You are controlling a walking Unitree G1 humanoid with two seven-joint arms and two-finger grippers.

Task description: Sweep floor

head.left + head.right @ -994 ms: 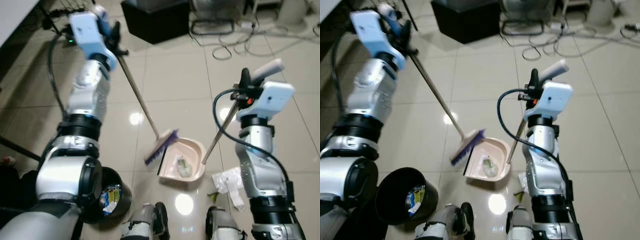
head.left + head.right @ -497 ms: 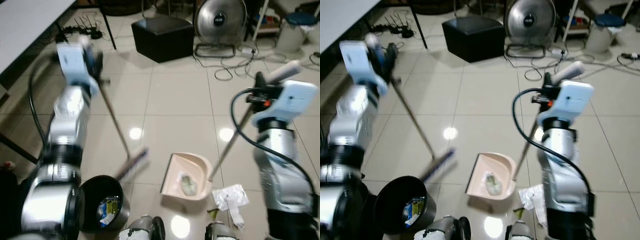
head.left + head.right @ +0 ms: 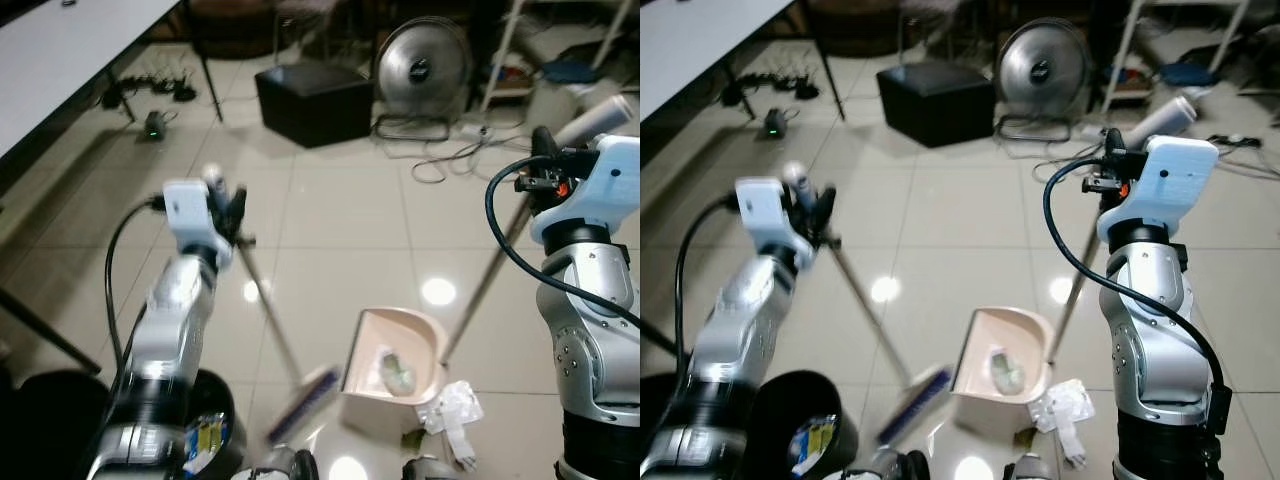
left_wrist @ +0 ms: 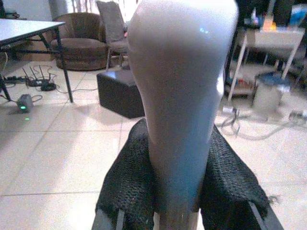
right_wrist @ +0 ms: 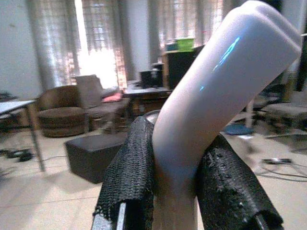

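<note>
Broom (image 3: 305,402) head now sits just left of the dustpan (image 3: 392,365), nearer the bin (image 3: 800,435) than a second ago; blurred, mid-stroke. Dustpan holds debris, paper scrap (image 3: 452,410) beside it unswept. Left gripper (image 4: 175,189) clamps the broom handle, right gripper (image 5: 175,184) the dustpan handle.

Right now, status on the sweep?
Left tool shut on broom handle, right tool shut on dustpan handle. Crumpled litter sits in dustpan. White scrap on floor beside it, bin at lower left.
</note>
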